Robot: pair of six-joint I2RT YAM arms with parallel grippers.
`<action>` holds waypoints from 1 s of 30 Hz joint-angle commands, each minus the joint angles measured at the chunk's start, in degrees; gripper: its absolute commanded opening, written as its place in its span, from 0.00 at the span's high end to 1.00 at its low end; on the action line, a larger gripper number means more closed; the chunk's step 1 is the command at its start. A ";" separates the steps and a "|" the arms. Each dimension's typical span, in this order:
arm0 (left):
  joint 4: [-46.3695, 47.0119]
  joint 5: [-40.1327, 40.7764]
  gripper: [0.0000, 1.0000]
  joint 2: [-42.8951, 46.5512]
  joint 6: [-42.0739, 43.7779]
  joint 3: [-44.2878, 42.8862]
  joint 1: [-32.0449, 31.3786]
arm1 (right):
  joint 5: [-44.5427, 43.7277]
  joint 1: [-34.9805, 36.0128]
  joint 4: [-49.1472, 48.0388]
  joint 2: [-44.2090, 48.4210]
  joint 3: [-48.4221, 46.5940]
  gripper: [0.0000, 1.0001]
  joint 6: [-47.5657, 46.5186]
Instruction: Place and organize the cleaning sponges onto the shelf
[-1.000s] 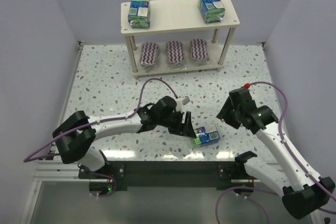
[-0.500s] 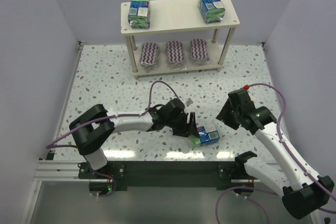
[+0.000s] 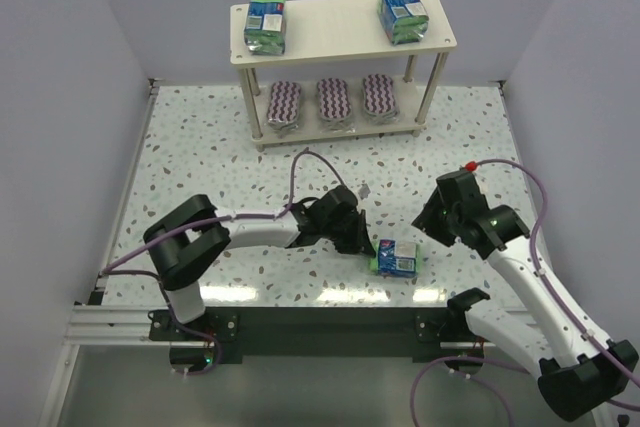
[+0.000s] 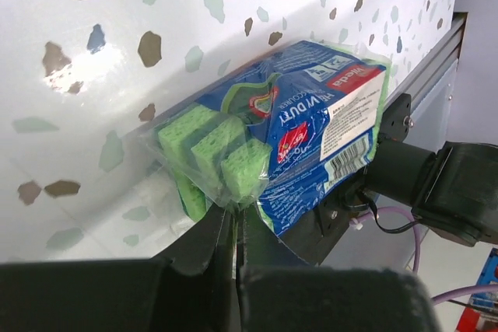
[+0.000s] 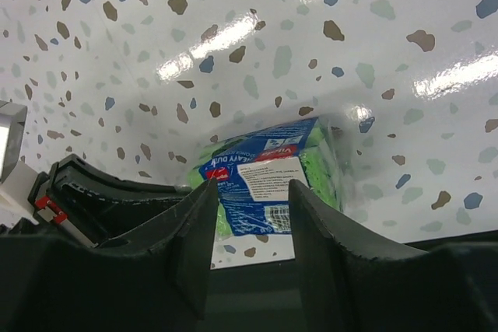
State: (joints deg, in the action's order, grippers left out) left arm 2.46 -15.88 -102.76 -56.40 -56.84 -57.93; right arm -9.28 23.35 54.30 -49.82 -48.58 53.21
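On the speckled bench (image 3: 200,147), well short of the shelf (image 3: 340,22), my left hand (image 3: 366,245) is clamped on the wrapper of the sponge pack (image 3: 396,258). Next, I reckon, it needs lifting to the shelf's top board.

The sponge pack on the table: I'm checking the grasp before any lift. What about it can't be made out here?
- Left wrist: the left tool is shut at the wrapper edge of the sponge pack; whether film is pinched is hidden by its own fingers.
- Top external: the tool's body covers that contact.
- Right wrist: fingers of the right tool cut off the pack's lower corners; label print too small.
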 commanded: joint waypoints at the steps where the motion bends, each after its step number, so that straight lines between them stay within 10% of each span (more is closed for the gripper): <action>1: -0.26 2.87 1.00 6.85 0.77 1.02 0.19 | 0.31 0.11 -1.48 1.13 -1.16 0.55 1.54; 16: -16.35 25.17 1.00 36.31 -7.14 -10.54 8.44 | -5.75 -0.06 1.51 2.10 -17.69 0.61 4.53; 30: -18.45 53.22 1.00 12.16 -18.38 -51.42 12.58 | -2.67 -0.06 0.28 2.80 -15.06 0.63 4.62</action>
State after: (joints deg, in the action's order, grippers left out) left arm -13.85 28.18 -85.91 -70.30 -99.81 -45.80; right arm -11.90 23.35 55.33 -47.94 -63.86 57.01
